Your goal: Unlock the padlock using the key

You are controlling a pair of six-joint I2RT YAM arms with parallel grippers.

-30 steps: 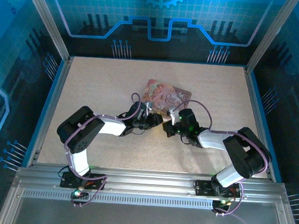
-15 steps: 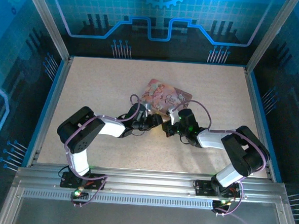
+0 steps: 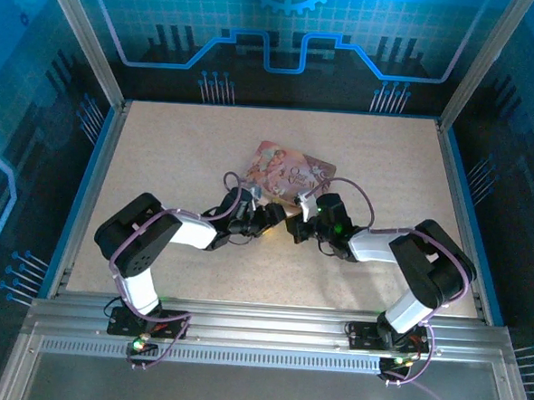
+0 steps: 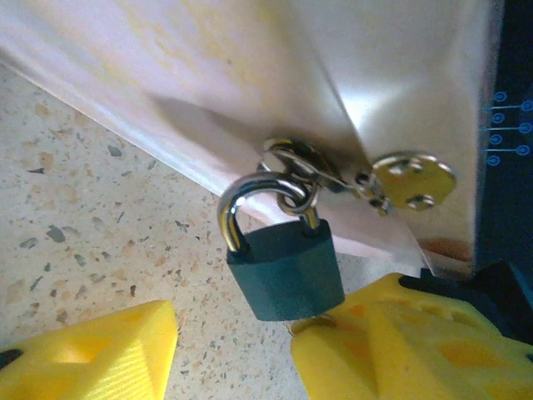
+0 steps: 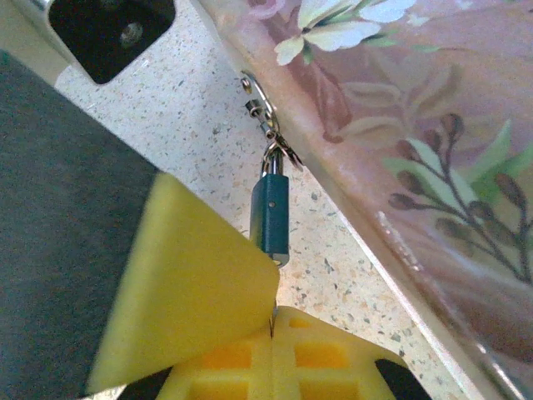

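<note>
we see left gripper (image 4: 233, 342) yellow fingers spread wider than a second ago, releasing small dark-teal steel-shackled padlock (image 4: 286, 267) | padlock hangs locked from pink illustrated tin box (image 4: 250, 67) | right gripper (image 5: 271, 302) fingers pressed together, pinching thin silvery key (image 5: 273, 320) just beneath | we judge key turn pending

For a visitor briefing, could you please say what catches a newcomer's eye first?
A pink flowered tin lies central on the speckled table. At its near edge a dark blue padlock is hooked to its clasp, by the open yellow left pincer; the right pincer pinches the key beneath.
</note>
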